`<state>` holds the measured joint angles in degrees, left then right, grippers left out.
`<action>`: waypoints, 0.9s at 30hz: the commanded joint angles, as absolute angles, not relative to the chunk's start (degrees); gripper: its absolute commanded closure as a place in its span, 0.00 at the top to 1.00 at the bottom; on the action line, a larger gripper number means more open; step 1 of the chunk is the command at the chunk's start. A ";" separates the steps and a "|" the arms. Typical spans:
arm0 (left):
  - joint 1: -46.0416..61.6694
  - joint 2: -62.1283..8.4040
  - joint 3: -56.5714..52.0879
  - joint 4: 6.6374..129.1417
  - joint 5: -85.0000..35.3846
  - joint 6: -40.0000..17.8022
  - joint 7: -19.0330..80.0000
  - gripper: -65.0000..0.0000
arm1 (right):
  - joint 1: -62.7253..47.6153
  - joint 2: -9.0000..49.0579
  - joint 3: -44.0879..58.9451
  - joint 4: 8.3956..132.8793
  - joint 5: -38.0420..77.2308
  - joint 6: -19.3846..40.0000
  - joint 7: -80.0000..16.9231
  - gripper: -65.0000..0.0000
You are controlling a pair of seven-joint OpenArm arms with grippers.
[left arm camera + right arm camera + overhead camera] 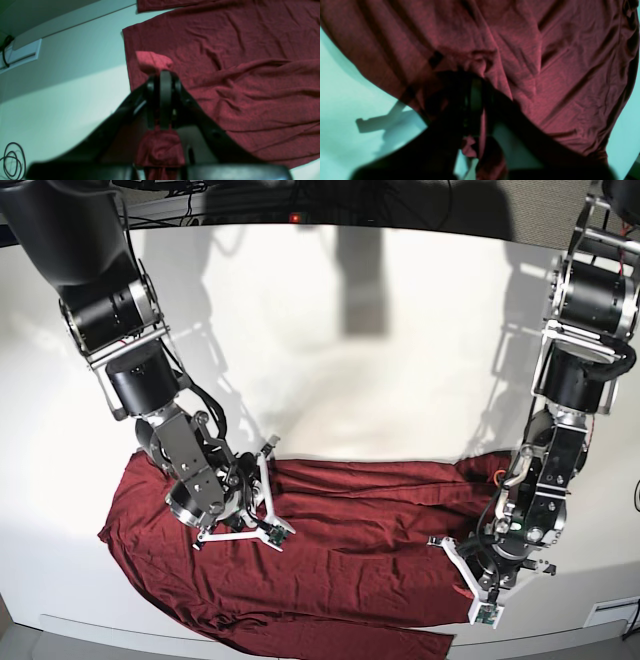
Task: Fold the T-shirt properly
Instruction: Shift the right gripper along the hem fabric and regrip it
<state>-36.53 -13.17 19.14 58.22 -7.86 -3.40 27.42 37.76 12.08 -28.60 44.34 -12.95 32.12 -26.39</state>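
Your left gripper (165, 75) is clamped on a bunch of the T-shirt (330, 550), which lies spread on the white table (380, 350). Your right gripper (476, 100) pinches fabric too. The thin jersey may slip out if you lift too fast.

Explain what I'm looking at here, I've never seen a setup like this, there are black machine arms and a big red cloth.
This is a two-armed robot working at a white table. The wide picture looks down from above the robot's base; the other two come from small cameras mounted on each wrist, looking past the claws. Spread on the table is a dark red T-shirt, wrinkled and partly bunched. The left claw, on the right side of the wide picture, is shut on a pinch of the fabric. The right claw is down in the cloth too, with fabric between its fingers; it appears closed on it.
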 commanded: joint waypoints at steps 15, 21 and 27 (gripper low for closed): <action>-38.70 -13.37 18.87 59.16 -8.03 -3.05 26.11 0.00 | 40.21 12.25 -28.29 45.39 -12.86 25.36 -26.39 0.00; -38.70 -13.37 18.87 59.16 -8.05 -3.05 26.13 0.00 | 42.46 12.23 -28.14 45.41 -12.84 20.64 -26.57 0.00; -38.70 -13.37 18.87 59.16 -8.05 -3.03 26.15 0.00 | 45.01 12.25 -25.08 45.41 -12.84 17.91 -26.70 0.00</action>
